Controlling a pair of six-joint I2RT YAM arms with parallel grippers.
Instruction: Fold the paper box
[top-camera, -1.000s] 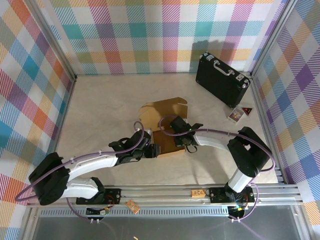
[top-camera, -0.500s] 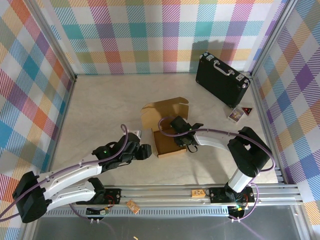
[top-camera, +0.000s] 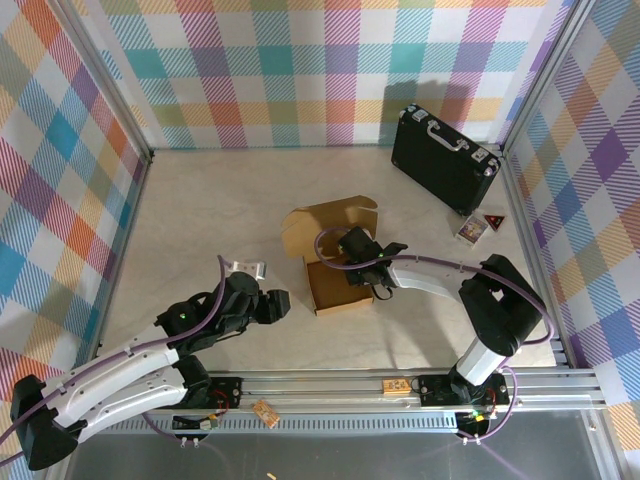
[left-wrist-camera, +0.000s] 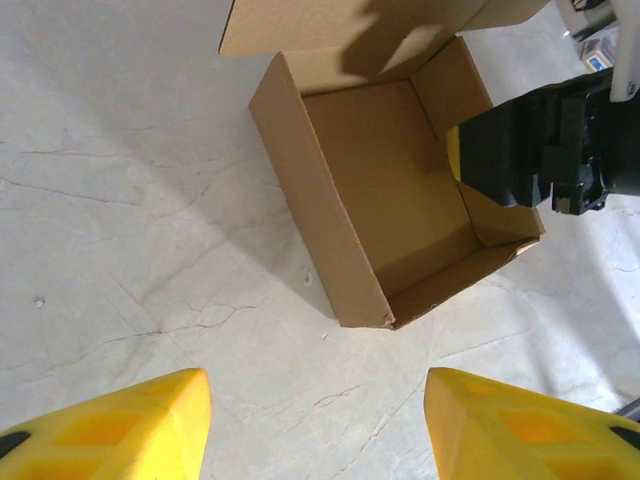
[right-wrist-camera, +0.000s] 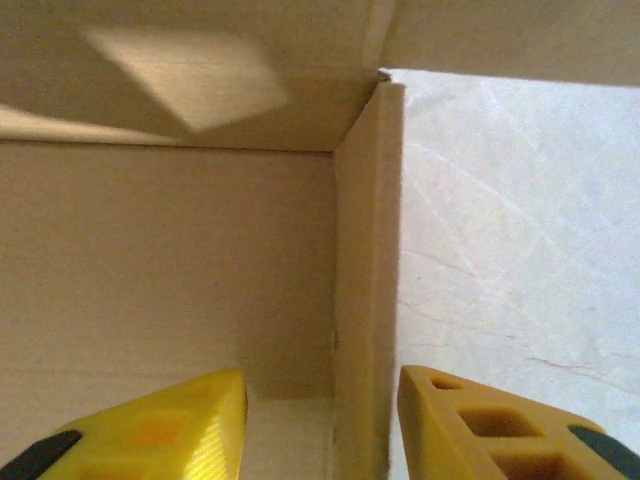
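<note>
Brown corrugated cardboard box (top-camera: 330, 288), lid up, sits well clear of the pale table's (top-camera: 200, 210) edges.
Right gripper (right-wrist-camera: 320, 400) straddles its right wall, fingers parted, not clamping; left gripper (left-wrist-camera: 318, 400) gapes empty over bare surface to its left.

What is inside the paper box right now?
Bare cardboard floor of the paper box, with one finger of the right end effector just inside a side wall. The patch beneath that end effector is hidden.
</note>
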